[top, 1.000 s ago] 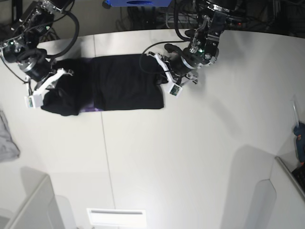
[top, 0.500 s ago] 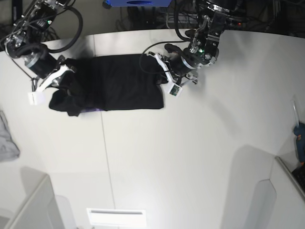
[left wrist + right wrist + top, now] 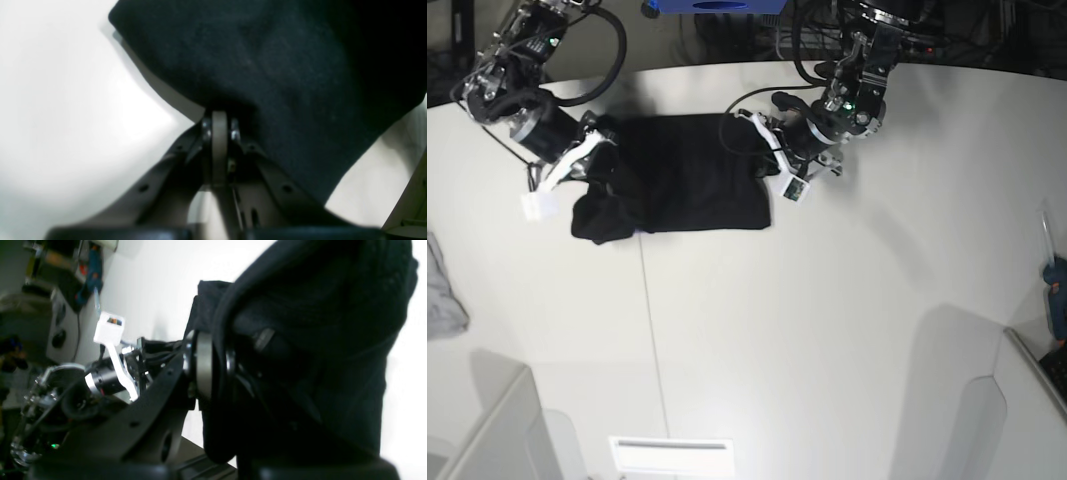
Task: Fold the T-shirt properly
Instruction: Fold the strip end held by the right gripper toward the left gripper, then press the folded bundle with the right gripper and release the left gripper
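While a wide white table point(image 3: 827, 330) fills most of the overhead view, a large black short-sleeved cloth T-shirt point(image 3: 689, 185) lies across its far side as a wide dark rectangle. The shirt's end on the view's left is bunched and lifted into a hanging lump.

That lump is pinched by the right gripper point(image 3: 595, 152), on the view's left. In its wrist camera the right gripper's point(image 3: 213, 368) jaws stand nearly together with a thick bundle of black cloth clamped between them, draped over and around the fingers point(image 3: 203, 366).

At the shirt's other end the left gripper point(image 3: 767, 160) rests low at the cloth's edge. Its wrist view shows the left gripper's point(image 3: 219, 128) jaws pressed fully together at the hem of the dark fabric; whether cloth lies between them I cannot tell.

A small grey cloth point(image 3: 442, 295) lies at the table's left edge, well apart from the shirt.
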Robot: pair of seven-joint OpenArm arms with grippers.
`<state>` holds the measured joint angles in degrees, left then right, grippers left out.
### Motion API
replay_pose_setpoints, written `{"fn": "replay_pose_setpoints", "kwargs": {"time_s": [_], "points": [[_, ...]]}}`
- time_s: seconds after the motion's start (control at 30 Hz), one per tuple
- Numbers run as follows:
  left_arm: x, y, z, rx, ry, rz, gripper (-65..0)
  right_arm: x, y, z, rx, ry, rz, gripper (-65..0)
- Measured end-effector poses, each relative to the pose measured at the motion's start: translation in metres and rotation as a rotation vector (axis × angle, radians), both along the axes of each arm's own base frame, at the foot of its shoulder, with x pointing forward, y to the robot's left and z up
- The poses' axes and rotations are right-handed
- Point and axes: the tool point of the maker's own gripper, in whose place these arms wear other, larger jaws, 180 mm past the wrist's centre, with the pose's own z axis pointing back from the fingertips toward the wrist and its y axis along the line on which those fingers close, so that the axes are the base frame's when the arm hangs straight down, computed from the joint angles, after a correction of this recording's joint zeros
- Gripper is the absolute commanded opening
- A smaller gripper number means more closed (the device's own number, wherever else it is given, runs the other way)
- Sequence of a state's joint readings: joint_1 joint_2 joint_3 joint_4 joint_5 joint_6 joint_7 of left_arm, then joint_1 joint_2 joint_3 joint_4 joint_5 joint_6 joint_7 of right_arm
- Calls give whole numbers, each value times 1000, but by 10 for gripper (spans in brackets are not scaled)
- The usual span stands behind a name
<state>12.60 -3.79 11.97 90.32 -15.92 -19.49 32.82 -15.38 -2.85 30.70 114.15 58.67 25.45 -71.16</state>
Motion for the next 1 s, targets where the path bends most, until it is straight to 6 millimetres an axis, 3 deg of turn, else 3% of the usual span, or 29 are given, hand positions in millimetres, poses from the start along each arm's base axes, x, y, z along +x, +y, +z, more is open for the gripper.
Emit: {"fn": "replay_pose_setpoints", "kwargs": {"time_s": [0.1, 0.27, 0.47, 0.83, 1.0], "points": [[0, 0, 0, 1, 0, 0, -650, -1, 7, -7, -38, 22, 27, -650], [-2, 1, -1, 1, 4, 0, -650, 7, 26, -1, -12, -29, 57, -650], [-4, 1, -2, -5, 7, 3, -650, 6, 44, -24, -176, 14, 140, -650], [-6, 3, -2, -4, 9, 9, -650, 0, 86, -33, -277, -16, 283, -650], [-5, 4, -2, -3, 8, 9, -650, -3, 85, -42, -363, -2, 305, -650]]}}
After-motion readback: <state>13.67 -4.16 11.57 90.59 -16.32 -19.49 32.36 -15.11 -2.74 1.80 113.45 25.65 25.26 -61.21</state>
